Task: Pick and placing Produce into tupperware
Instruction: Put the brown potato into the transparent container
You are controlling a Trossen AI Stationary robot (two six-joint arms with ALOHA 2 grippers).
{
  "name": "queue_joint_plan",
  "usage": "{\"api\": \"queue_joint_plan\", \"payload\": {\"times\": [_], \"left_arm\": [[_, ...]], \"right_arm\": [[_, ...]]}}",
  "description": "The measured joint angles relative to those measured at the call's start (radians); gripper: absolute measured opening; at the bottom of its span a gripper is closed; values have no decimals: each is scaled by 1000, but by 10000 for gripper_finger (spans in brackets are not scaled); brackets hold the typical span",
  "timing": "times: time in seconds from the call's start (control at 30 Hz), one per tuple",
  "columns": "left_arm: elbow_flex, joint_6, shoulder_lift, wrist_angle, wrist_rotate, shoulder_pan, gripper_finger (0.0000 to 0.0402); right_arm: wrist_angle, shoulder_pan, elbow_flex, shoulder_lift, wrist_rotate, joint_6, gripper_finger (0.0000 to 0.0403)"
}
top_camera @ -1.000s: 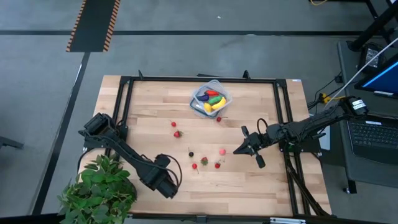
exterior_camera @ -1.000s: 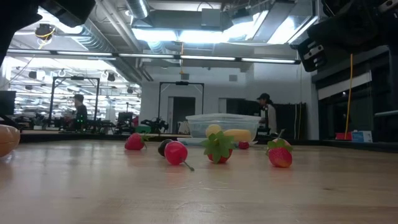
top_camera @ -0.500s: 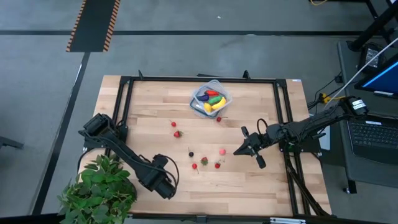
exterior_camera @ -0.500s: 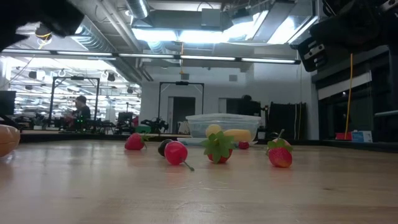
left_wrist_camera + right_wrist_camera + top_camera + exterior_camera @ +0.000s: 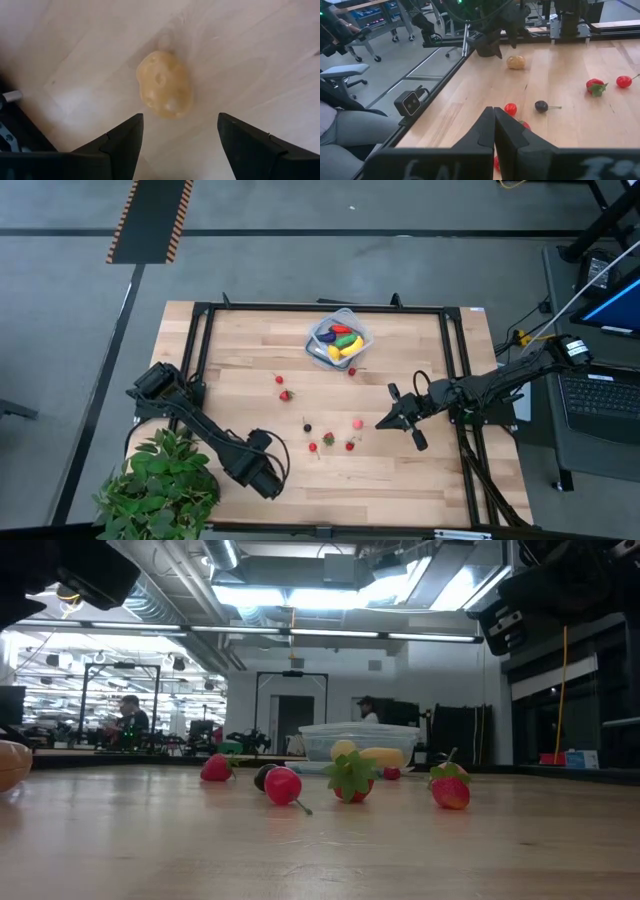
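The clear tupperware (image 5: pixel 340 338) sits at the far middle of the table with yellow, green, red and purple produce inside; in the low view the tupperware (image 5: pixel 356 743) stands behind the berries. Small red berries (image 5: pixel 328 438) and one dark piece (image 5: pixel 307 426) lie scattered at mid-table. A tan, dimpled piece (image 5: pixel 165 90) lies on the wood near the left front. My left gripper (image 5: pixel 177 142) hangs over it, open, pointing down, one finger on each side without touching. In the high view my left gripper (image 5: pixel 262 477) hides that piece. My right gripper (image 5: pixel 380 423) is shut, right of the berries.
A leafy potted plant (image 5: pixel 160 485) stands at the near left corner, close beside the left arm. A black frame (image 5: pixel 200 340) borders the table. Bare wood lies between the berries and the tupperware. People and desks show in the room beyond the table.
My left gripper has shifted slightly over the tan piece, seen as the dark shape moving at the low view's upper left. A person has walked across the room behind the table. No piece on the table has moved.
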Motion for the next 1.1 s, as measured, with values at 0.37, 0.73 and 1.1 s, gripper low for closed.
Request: {"api": "queue_joint_plan", "payload": {"times": [0.37,0.73,1.1], "left_arm": [[-19,0,0,16,-25,11,247],[-128,8,0,133,21,16,247],[-157,36,0,179,33,36,247]], "right_arm": [[0,0,0,0,-5,13,4],[0,0,0,0,-5,13,4],[0,0,0,0,-5,13,4]]}}
